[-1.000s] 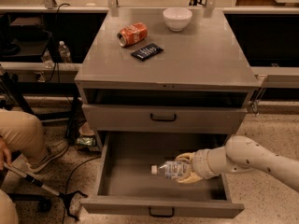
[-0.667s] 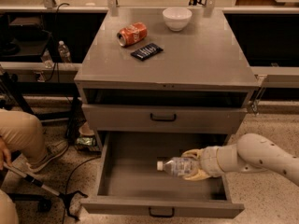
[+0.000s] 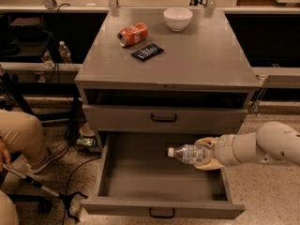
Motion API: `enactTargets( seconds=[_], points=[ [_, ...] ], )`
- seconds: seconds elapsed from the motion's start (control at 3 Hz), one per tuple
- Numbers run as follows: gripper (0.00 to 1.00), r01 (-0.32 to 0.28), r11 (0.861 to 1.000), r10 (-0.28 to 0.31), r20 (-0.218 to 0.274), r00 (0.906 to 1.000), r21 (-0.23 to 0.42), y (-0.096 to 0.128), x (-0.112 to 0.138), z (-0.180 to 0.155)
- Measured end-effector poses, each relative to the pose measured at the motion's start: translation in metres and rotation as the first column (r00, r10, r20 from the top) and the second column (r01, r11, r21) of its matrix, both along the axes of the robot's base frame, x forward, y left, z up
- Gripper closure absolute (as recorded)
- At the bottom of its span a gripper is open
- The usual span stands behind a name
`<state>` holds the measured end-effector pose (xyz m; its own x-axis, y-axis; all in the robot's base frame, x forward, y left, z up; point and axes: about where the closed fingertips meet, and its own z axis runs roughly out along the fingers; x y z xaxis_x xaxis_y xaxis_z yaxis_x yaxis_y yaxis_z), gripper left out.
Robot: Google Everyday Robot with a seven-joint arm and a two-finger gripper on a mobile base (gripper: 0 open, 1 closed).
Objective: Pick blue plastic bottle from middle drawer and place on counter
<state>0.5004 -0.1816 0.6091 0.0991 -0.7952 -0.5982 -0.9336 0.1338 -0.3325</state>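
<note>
1. Lifted up and to the right over the last second, the blue plastic bottle (image 3: 187,153) now hangs over the right rear part of the open drawer (image 3: 140,182) and seems clear of its tray.
2. The gripper (image 3: 204,153) is clamped on the bottle's base end, with one beige finger (image 3: 206,142) above it and one below. It reaches in from the right on a white arm (image 3: 267,146).
3. The bottle lies almost level, its white cap pointing left.
4. A closed drawer (image 3: 164,118) sits directly above the open one.
5. On the surface (image 3: 206,64) a red-orange soda can (image 3: 132,34) lies on its side. A dark packet (image 3: 147,51) is just beside it, and a white bowl (image 3: 178,18) stands near the back edge.
6. A person's khaki-clad leg (image 3: 21,135) shows at the left.
</note>
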Motion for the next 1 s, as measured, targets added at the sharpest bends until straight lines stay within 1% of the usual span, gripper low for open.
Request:
enactTargets(
  seconds=[0.33, 0.67, 1.0],
  points=[
    [1.00, 0.040, 0.999, -0.040, 0.009, 0.9991, -0.020, -0.007, -0.001, 0.034],
    [1.00, 0.103, 0.994, -0.102, 0.026, 0.9944, -0.041, -0.018, -0.003, 0.083],
    [1.00, 0.186, 0.982, -0.185, 0.022, 0.9825, -0.040, -0.031, 0.003, 0.130]
  ],
)
